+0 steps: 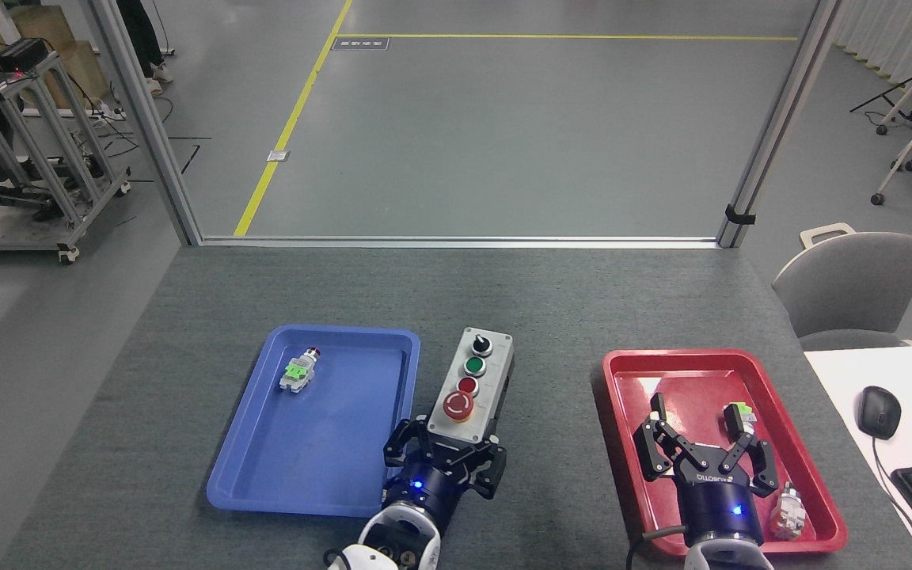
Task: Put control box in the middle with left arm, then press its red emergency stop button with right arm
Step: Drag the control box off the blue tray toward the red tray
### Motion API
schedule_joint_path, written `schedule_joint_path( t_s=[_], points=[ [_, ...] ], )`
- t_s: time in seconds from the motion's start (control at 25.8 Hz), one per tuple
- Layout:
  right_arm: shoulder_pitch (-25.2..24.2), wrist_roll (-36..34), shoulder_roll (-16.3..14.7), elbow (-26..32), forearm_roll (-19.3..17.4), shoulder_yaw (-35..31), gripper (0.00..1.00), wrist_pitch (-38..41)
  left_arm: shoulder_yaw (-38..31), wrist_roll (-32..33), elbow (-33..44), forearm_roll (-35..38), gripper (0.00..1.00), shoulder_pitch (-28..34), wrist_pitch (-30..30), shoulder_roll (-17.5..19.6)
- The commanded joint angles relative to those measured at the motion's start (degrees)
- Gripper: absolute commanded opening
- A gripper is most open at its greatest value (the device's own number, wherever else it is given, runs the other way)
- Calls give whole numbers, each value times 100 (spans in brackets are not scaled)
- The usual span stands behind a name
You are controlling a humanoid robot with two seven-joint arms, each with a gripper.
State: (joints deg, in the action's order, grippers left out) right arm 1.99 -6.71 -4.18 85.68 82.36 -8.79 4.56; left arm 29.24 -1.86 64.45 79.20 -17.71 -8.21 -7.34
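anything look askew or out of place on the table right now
Nothing is spilled or damaged. The control box sits slightly tilted between the blue tray and red tray, its near end gripped by the left hand. The right hand hovers open over the red tray.

Both arms reached in from the near edge.
The left hand point(446, 457), blue light lit at its wrist, was closed on the near end of the control box point(472, 381). The right hand point(705, 453), lettered, with a blue-lit dark wrist, pointed away, its fingers point(656, 412) spread apart and empty.
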Motion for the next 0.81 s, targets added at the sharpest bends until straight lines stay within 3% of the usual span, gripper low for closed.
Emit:
schedule_joint_path(
  t_s=[0.0,0.31,0.47,0.5,0.62,0.66,0.78],
  points=[
    [3,3,-22,1,0,0,100,1,961,37,-433,-19,0,-232,-533,-66],
    [21,3,-39,10,0,-9,100,1,1787,37,-1145,-72,0,-312,-577,-75],
    [21,3,-109,1,-9,-18,100,1,1858,37,-1154,-89,0,-312,-577,-75],
    [21,3,-109,1,-9,-18,100,1,1858,37,-1154,-89,15,-312,-568,-75],
    [21,3,-109,1,-9,-18,100,1,1884,-7,-1145,-80,88,-312,-629,-66],
    [21,3,-127,1,-9,-18,100,1,1875,-33,-1119,-89,96,-312,-638,-57],
    [21,3,-197,1,-9,-18,100,1,1849,-51,-829,-89,98,-180,-577,-49]
  ],
)
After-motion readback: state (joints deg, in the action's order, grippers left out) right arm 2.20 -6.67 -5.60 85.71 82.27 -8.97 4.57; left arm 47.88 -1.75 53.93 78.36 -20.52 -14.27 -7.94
